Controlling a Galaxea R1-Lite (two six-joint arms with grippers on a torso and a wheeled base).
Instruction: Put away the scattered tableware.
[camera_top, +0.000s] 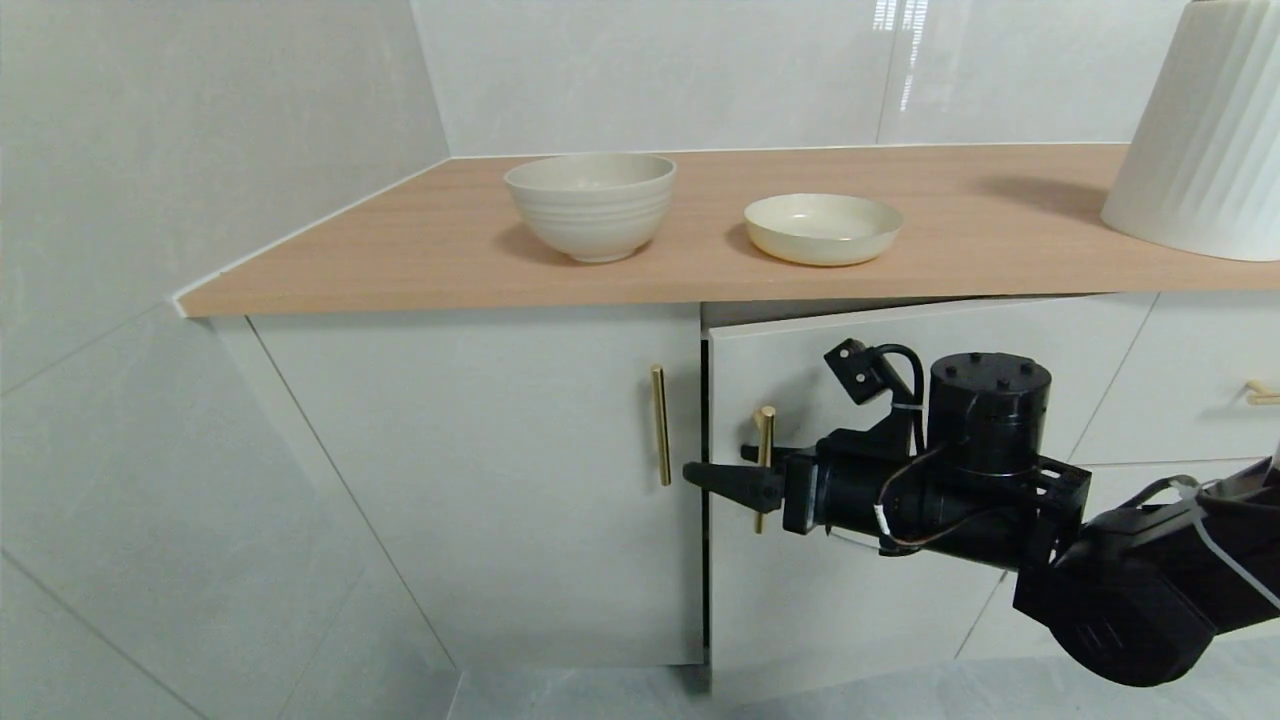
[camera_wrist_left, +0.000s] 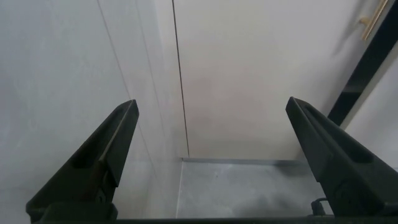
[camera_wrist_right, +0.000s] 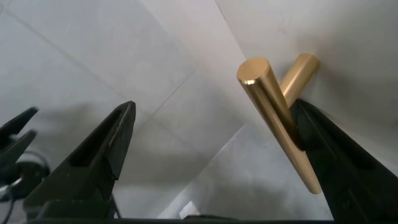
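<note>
A deep cream ribbed bowl (camera_top: 590, 205) and a shallow cream dish (camera_top: 823, 228) stand side by side on the wooden countertop (camera_top: 400, 260). Below them, my right gripper (camera_top: 720, 465) is open at the gold handle (camera_top: 764, 440) of the right cabinet door (camera_top: 800, 600), which stands slightly ajar. In the right wrist view the handle (camera_wrist_right: 273, 118) lies between the fingers of the right gripper (camera_wrist_right: 212, 109), close against one finger (camera_wrist_right: 336, 162). My left gripper (camera_wrist_left: 211, 106) is open and holds nothing, facing a pale cabinet panel (camera_wrist_left: 249, 81) low near the floor.
The left cabinet door (camera_top: 480, 480) is closed, with its own gold handle (camera_top: 660, 425). A large white ribbed object (camera_top: 1210, 130) stands at the counter's right end. Another gold handle (camera_top: 1262, 392) shows far right. A tiled wall bounds the left side.
</note>
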